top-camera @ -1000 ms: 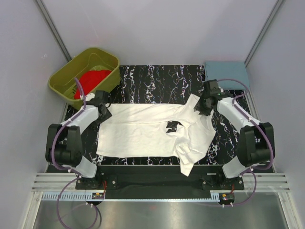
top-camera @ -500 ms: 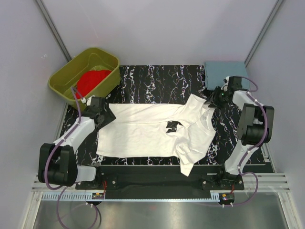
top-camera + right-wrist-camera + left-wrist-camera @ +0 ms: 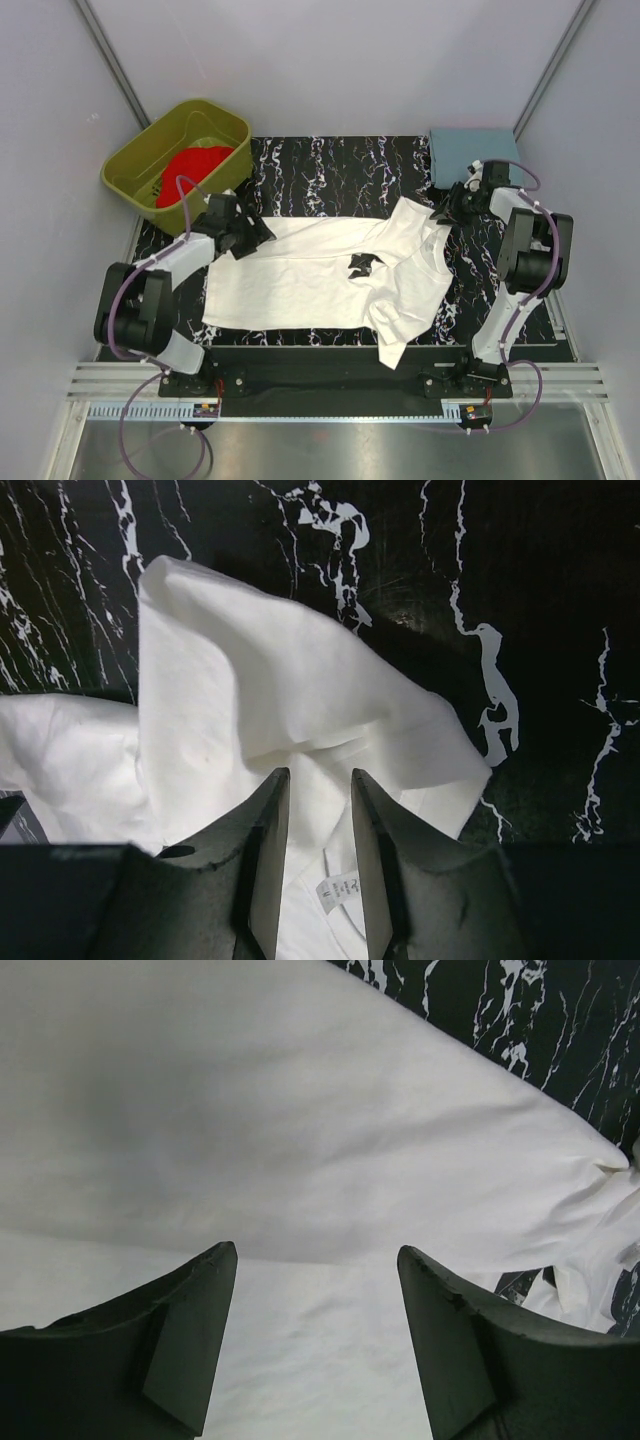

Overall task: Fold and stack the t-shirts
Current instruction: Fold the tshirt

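Note:
The white t-shirt lies spread on the black marbled mat, a patch of the mat showing through a gap in the cloth and its right part crumpled. My left gripper is open low over the shirt's far left corner; in the left wrist view white cloth fills the gap. My right gripper is at the shirt's far right edge. Its jaws stand narrowly apart over a raised fold of the shirt near the collar tag. The red t-shirt lies bunched in the tub.
The olive-green tub stands at the back left, on the mat's corner. A blue-grey folded item lies at the back right corner. The black marbled mat shows bare behind the shirt. Grey walls enclose the cell.
My left gripper has moved right onto the shirt's far left corner. My right gripper moved right and down and now sits at the shirt's right edge. The shirt has barely shifted.

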You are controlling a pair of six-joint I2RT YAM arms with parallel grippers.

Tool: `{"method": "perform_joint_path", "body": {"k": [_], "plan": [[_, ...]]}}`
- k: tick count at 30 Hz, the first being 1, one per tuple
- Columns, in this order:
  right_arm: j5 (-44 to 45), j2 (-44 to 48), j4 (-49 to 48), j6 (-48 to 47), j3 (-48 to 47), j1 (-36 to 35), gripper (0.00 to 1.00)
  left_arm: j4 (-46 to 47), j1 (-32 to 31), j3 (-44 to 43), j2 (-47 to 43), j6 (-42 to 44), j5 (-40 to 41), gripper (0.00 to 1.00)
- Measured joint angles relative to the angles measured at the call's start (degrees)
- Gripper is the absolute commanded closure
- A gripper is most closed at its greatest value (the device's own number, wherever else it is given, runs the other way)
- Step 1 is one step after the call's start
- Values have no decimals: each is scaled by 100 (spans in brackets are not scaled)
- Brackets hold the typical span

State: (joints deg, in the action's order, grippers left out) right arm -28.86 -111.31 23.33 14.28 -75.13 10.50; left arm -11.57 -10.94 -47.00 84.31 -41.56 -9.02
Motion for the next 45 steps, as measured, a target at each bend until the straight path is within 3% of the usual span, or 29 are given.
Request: {"method": "perform_joint_path", "body": {"k": [8, 21, 23, 27, 32, 45], "plan": [[-278, -345, 0, -94, -2, 0, 64, 208, -59, -280, 1060, -81, -326, 29], [-481, -549, 50, -269, -28, 0, 65, 461, -52, -520, 1373, -232, -498, 29], [-476, -557, 59, -278, -28, 0, 71, 400, -52, -560, 1381, -232, -457, 29], [-459, -555, 125, -262, -28, 0, 100, 341, -66, -590, 1392, -245, -378, 29], [-404, -424, 291, 24, 11, 0, 100, 269, -70, -634, 1412, -308, -330, 29], [444, 1226, 1139, 643, 404, -2, 100, 197, -85, -667, 1414, -361, -153, 28]]}}
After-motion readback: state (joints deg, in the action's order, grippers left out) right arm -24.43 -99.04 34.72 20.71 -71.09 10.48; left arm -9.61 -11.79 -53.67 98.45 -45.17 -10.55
